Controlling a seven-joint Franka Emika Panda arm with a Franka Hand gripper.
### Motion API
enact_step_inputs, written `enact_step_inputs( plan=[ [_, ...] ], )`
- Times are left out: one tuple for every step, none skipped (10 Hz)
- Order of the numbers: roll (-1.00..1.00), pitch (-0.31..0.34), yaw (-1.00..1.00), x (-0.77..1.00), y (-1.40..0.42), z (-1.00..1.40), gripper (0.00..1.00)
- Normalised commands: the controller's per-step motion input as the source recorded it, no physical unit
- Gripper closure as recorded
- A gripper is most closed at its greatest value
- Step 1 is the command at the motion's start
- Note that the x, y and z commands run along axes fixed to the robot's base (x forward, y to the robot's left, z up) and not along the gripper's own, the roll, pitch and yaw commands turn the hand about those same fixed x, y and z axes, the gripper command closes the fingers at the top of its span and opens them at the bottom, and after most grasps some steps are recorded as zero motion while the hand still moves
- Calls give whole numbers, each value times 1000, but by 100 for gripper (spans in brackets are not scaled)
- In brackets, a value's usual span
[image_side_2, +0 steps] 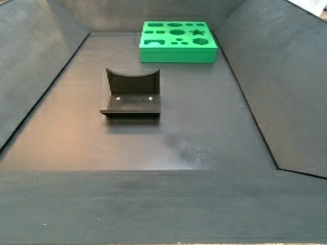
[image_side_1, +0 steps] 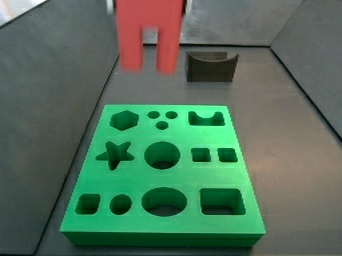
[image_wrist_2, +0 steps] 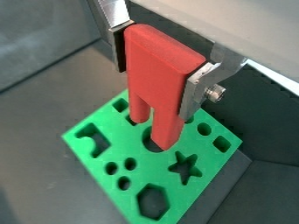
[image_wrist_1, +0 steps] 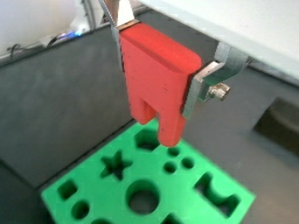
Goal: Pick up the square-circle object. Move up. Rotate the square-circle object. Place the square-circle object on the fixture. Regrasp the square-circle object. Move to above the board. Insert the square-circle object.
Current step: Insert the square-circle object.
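Observation:
In both wrist views my gripper (image_wrist_1: pixel 163 66) (image_wrist_2: pixel 159 68) is shut on the square-circle object (image_wrist_1: pixel 158 83) (image_wrist_2: pixel 158 87), a red block hanging with two uneven prongs pointing down. A silver finger (image_wrist_1: pixel 208 77) (image_wrist_2: pixel 201 83) presses on each flank. Below the prongs lies the green board (image_wrist_1: pixel 176 185) (image_wrist_2: pixel 160 179) with its cut-out holes. In a side view the red block (image_side_1: pixel 147 35) hangs above the far edge of the board (image_side_1: pixel 134 180), left of the dark fixture (image_side_1: pixel 210 67); the gripper itself is cut off there. In a side view the fixture (image_side_2: pixel 132 100) stands bare in front of the board (image_side_2: pixel 179 55).
Dark sloping walls (image_side_2: pixel 45 86) enclose the grey floor (image_side_2: pixel 179 144) on all sides. The fixture stands on the floor a short way from the board's edge. Cables (image_wrist_1: pixel 47 39) show beyond the wall in a wrist view.

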Motion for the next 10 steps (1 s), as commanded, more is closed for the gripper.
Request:
enact_step_inputs(
  plan=[
    [146,84,174,0,-1000,-966,100],
    [131,77,109,0,-1000,-897,100],
    [0,-136,117,-180,-991,-280,100],
    [-3,-187,149,-206,-934,-180,100],
    [-1,-203,220,-217,-863,-143,100],
    [-10,-227,326,-200,-757,-114,100],
    [-19,-249,360,-191,-714,-103,100],
    [0,-287,397,-309,-566,-297,100],
    [0,-294,246,-203,-251,-600,100],
    [57,-209,40,-20,-120,-703,100]
  ],
)
